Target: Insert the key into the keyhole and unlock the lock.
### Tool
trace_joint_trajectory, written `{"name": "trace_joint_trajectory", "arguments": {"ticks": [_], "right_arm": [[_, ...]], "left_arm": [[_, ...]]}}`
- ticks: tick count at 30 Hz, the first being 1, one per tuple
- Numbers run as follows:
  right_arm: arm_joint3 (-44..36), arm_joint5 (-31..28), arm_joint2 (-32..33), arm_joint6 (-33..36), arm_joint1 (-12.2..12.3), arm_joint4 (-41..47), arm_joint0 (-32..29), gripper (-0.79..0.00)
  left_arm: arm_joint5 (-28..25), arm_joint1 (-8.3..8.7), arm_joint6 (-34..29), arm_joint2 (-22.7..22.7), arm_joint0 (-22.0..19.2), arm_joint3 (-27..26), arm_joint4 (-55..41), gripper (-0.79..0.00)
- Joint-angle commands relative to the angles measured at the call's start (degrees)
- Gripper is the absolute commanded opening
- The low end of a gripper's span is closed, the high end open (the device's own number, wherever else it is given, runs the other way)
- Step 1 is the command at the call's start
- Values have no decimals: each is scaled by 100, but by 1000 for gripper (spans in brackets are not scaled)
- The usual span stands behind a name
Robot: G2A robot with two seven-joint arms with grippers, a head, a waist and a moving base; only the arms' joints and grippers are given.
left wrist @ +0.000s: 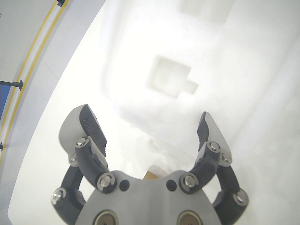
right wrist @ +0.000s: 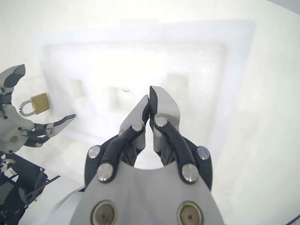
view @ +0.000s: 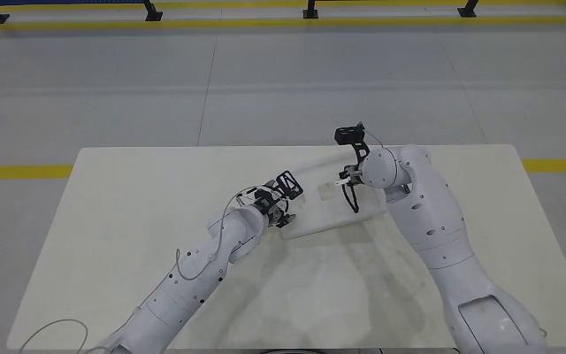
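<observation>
1. Left gripper [left wrist: 145, 110] spread wide, one finger on either side of the brass padlock [right wrist: 39, 104], not touching it;
2. Padlock just beside the foam tray [view: 323, 211]; long axis runs palm-to-tray, shackle toward the palm;
3. Right gripper [right wrist: 149, 94] pinched shut over the tray.

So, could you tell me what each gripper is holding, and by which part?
Nothing visibly: left gripper open by the padlock, right gripper shut with nothing showing.

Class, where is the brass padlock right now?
In the right wrist view, the brass padlock sits between the fingers of the open left gripper, at the edge of the white foam tray.
</observation>
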Motion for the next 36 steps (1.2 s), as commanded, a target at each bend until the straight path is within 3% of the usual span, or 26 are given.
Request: {"name": "trace_joint_trajectory", "arguments": {"ticks": [1, 11, 23, 36], "right_arm": [[-30, 1, 69, -27, 9, 87, -38, -785], [-176, -5, 285, -29, 65, 153, -161, -785], [77, 206, -297, 509, 5, -718, 168, -785], [341, 255, -620, 728, -129, -812, 543, -785]], "left_arm": [[1, -3, -3, -6, 9, -7, 9, 0], [8, -14, 9, -52, 57, -74, 37, 0], [80, 0, 182, -235, 223, -342, -5, 0], [69, 1, 235, -321, 327, -448, 2, 0]]}}
